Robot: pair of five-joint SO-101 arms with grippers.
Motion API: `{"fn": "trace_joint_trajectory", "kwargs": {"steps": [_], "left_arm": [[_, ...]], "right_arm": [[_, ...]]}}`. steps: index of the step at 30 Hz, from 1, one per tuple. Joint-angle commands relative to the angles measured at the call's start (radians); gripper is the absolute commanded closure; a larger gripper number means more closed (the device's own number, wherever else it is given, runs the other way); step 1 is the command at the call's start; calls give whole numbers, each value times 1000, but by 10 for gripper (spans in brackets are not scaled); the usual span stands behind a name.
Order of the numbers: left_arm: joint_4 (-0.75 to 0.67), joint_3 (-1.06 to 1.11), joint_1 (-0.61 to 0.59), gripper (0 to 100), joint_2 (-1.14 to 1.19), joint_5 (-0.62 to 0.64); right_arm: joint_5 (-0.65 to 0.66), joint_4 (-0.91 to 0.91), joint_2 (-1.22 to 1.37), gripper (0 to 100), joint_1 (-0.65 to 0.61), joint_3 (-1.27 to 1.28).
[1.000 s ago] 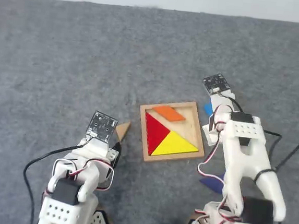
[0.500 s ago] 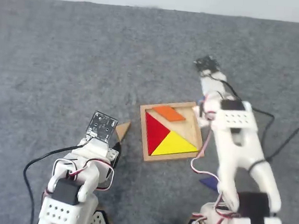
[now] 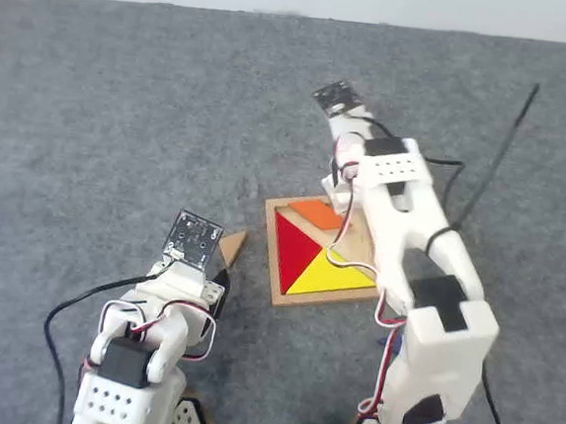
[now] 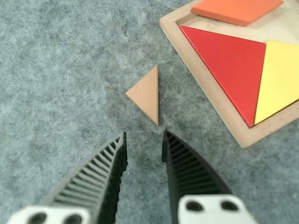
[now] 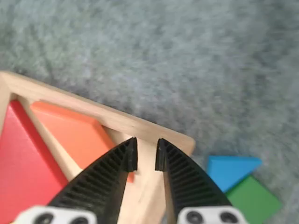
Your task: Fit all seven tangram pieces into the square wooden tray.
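Left end effector [image 4: 144,137] apart, empty; tan triangle [image 4: 145,93] on tabletop [image 4: 56,70] just ahead of tips; right end effector [image 5: 145,154] narrowly apart, empty, above tray [image 5: 140,127] rim; orange piece [image 5: 70,130] in tray beside it; blue triangle [image 5: 231,169] outside tray, near

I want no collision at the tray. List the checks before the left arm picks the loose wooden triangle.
1. Left gripper open and empty: ok.
2. Wooden triangle flat on the carpet, apart from the wooden tray: ok.
3. Right gripper clear of the tray: not ok, it hangs over a corner.
4. Orange parallelogram seated flat: cannot tell.
5. Bare tray floor left for the triangle: ok.
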Motion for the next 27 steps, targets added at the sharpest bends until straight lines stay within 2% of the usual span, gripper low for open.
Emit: {"fn": "trace_joint_trajectory", "kwargs": {"steps": [1, 15, 18, 22, 27], "left_arm": [[5, -5, -5, 885, -20, 9], [5, -5, -5, 885, -20, 9], [5, -5, -5, 885, -20, 9], [5, -5, -5, 885, -20, 9], [5, -5, -5, 885, -20, 9]], "right_arm": [[-35, 19, 2, 924, -53, -78], [-52, 21, 8, 924, -148, -83], [-52, 28, -51, 924, -136, -75], [-51, 125, -197, 924, -96, -75], [-46, 252, -360, 924, 38, -51]]}}
